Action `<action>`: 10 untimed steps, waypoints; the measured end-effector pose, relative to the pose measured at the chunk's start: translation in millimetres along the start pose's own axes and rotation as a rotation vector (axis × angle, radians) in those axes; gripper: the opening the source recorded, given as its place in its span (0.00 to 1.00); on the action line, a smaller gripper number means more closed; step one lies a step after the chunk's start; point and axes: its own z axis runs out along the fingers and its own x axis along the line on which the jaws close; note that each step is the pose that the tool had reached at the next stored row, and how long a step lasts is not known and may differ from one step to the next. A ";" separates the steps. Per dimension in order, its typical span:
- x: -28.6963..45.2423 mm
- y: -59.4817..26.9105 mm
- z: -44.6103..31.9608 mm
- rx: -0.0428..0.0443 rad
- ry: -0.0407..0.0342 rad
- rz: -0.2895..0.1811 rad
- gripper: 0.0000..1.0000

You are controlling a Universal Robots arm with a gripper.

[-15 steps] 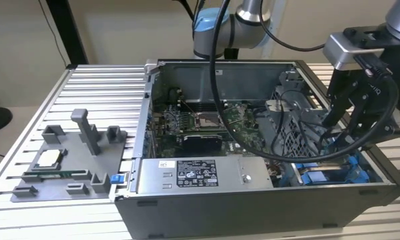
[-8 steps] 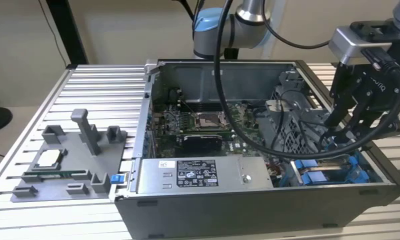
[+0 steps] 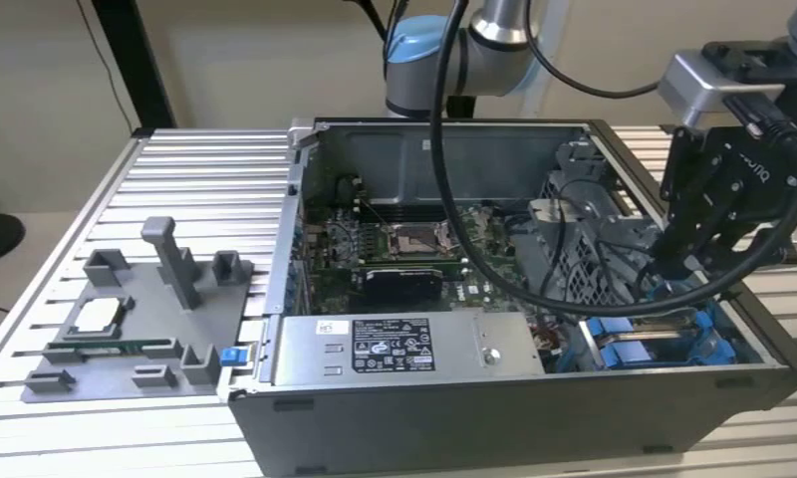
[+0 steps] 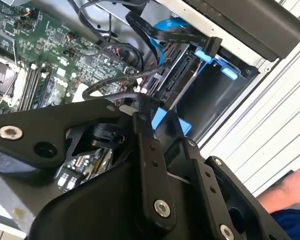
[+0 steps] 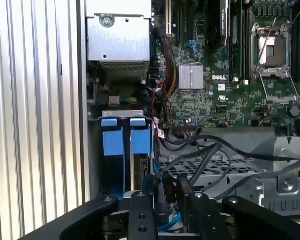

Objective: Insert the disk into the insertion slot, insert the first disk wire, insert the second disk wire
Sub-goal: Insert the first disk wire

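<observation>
The disk (image 5: 140, 142), a flat drive clipped in smooth blue plastic, stands on edge in the corner bay of the open sheet-metal computer case (image 3: 505, 428), beside the grey power-supply box (image 3: 372, 349). The black end effector (image 3: 673, 261) hangs over that bay among black cables (image 5: 240, 149); whether it is open or closed cannot be determined.

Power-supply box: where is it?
The power-supply box sits inside the computer case along its near wall; blue drive bays lie to the exterior view's right of it.
</observation>
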 end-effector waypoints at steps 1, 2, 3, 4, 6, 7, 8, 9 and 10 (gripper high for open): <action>0.0 -0.3 0.2 -0.0002 -0.0003 0.002 0.00; 0.0 -0.5 0.4 -0.0003 -0.0009 0.004 0.00; 0.0 -0.8 0.5 -0.0003 -0.0015 0.007 0.00; 0.1 -1.1 0.6 -0.0001 -0.0022 0.009 0.00; 0.0 -2.2 1.2 0.0004 -0.0033 0.014 0.00; 0.1 -3.0 1.9 0.0006 -0.0037 0.016 0.00; 0.2 -3.8 2.7 0.0008 -0.0034 0.018 0.00; 0.3 -4.3 3.6 0.0009 -0.0028 0.019 0.00; 0.6 -4.7 4.4 0.0011 -0.0022 0.021 0.00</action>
